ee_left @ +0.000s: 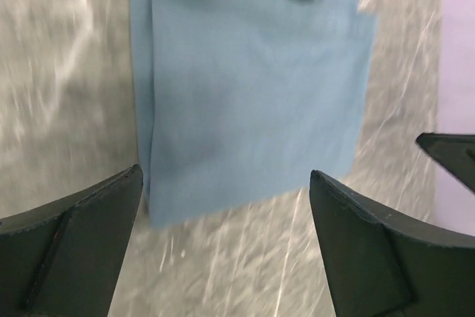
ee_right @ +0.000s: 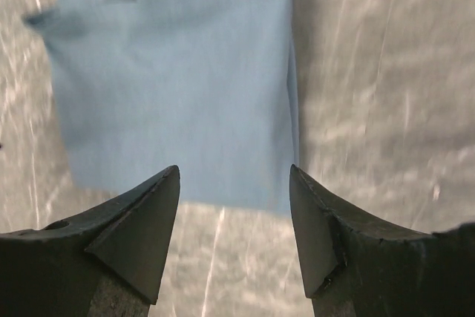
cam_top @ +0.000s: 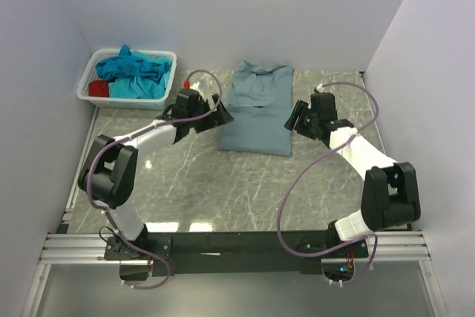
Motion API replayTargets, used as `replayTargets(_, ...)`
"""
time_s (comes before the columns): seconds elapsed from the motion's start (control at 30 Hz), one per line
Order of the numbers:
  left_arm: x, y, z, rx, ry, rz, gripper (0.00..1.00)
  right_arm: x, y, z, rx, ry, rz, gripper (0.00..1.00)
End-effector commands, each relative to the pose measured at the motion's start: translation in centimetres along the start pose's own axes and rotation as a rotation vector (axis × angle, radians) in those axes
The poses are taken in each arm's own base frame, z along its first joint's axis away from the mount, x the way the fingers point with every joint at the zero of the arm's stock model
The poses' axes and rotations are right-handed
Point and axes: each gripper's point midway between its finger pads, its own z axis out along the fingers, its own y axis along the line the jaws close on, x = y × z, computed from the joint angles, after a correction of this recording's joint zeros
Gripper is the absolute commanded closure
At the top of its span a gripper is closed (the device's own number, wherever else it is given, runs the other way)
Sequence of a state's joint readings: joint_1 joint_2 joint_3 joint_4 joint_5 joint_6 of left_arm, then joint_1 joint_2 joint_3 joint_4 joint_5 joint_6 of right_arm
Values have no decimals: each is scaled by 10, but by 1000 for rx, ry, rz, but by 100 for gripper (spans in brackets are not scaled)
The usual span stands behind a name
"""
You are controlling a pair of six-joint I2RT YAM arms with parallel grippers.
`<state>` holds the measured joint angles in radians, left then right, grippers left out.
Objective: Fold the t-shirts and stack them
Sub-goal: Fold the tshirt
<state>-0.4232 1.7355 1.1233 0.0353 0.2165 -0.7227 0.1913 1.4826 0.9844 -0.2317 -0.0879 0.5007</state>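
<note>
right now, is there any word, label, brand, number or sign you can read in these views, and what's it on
None can be read.
The grey-blue t-shirt shows no print in any view.
The white basket shows no legible marking from the top camera.

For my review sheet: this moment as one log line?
grey-blue t-shirt: folded; left gripper: open, empty; right gripper: open, empty; basket: holds unfolded shirts

The left arm (cam_top: 148,137) and right arm (cam_top: 358,152) match: white shells between chunky black joints, a mauve cable (cam_top: 279,219) looping off each. Up close the fingers (ee_left: 67,257) are matte black wedges, perhaps rubber-faced, though it's blurry.
</note>
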Motion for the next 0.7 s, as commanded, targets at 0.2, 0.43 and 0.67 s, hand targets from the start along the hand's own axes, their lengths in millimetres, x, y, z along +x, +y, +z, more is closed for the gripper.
replayTargets(0.2, 66, 14, -7, -12, 87, -8, 1, 58, -9, -11, -19, 72, -9, 32)
replayTargets(0.43, 76, 31, 16, -61, 134, 7, 4, 73, -21, 8, 28, 123, 14, 37)
replayTargets(0.67, 85, 37, 29, -70, 168, 9, 71, 79, -27, 23, 63, 157, 36, 48)
